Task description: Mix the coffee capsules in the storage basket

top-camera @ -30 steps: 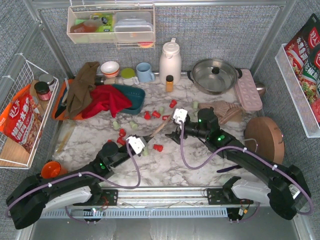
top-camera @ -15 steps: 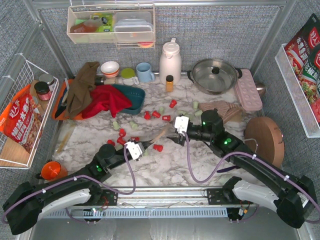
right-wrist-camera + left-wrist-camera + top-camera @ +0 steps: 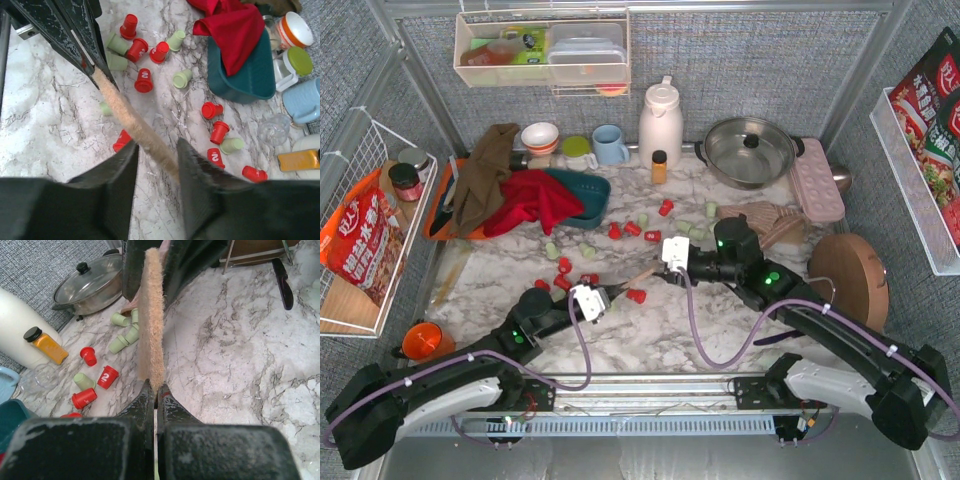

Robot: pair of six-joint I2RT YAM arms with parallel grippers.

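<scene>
The left fingers [image 3: 142,407] pinch 1 end of a tan strip [image 3: 151,315]. The right fingers [image 3: 200,170] straddle the other end, and I cannot tell if they grip it. Coffee capsules [image 3: 636,295] lie scattered on the table [image 3: 650,335], mostly beyond the strip. The storage basket [image 3: 592,195] sits further back-left, nearer the left arm.

white numeral 2 on several red coffee capsules [image 3: 107,376]
</scene>
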